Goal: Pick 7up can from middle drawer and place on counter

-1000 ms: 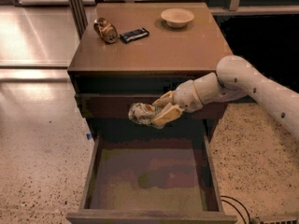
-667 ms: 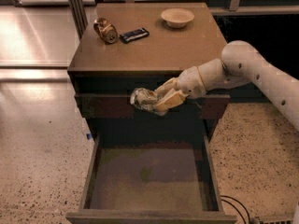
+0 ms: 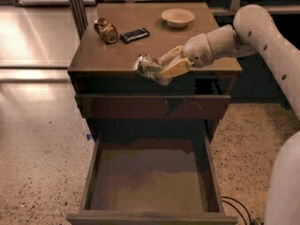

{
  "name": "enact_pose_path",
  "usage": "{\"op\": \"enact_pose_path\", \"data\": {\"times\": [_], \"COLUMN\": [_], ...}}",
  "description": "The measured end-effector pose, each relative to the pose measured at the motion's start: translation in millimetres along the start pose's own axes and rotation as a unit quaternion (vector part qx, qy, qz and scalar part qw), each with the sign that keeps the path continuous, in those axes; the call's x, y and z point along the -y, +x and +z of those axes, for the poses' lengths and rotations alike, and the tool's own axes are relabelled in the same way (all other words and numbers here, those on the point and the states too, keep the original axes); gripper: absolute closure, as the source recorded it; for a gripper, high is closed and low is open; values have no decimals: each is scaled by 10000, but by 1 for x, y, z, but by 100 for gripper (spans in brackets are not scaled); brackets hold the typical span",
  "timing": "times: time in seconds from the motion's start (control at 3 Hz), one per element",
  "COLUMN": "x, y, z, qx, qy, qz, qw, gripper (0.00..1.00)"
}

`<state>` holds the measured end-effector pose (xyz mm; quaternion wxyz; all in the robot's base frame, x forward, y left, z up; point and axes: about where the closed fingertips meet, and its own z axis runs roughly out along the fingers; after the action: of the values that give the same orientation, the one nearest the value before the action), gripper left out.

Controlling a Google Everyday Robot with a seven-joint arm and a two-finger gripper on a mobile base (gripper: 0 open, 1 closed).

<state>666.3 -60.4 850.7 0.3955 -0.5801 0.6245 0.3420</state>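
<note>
Gripper (image 3: 158,72) at near edge of counter (image 3: 140,50), arm (image 3: 262,32) reaching in from right. Fingers (image 3: 174,68) pinch 7up can (image 3: 146,64), one above and one below, spread only to can's width. Can tilted on side, dented, over counter's near edge; contact with wood unclear. Middle drawer (image 3: 90,172) pulled out below, near. Far left on counter: brown-gold can (image 3: 106,30), dark flat packet (image 3: 135,35) just beside. Bowl (image 3: 178,18) far right.
</note>
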Motion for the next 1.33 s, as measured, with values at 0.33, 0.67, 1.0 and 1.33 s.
{"op": "enact_pose_path", "data": {"times": [0.33, 0.67, 1.0, 1.33], "x": [15, 29, 44, 67], "y": [-20, -33, -44, -44], "z": [-12, -17, -17, -11], "qx": [78, 129, 200, 221], "qy": [91, 157, 193, 355], "qz": [-96, -175, -266, -398], "qw": [9999, 9996, 9993, 9983], "gripper": [100, 100, 100, 100]}}
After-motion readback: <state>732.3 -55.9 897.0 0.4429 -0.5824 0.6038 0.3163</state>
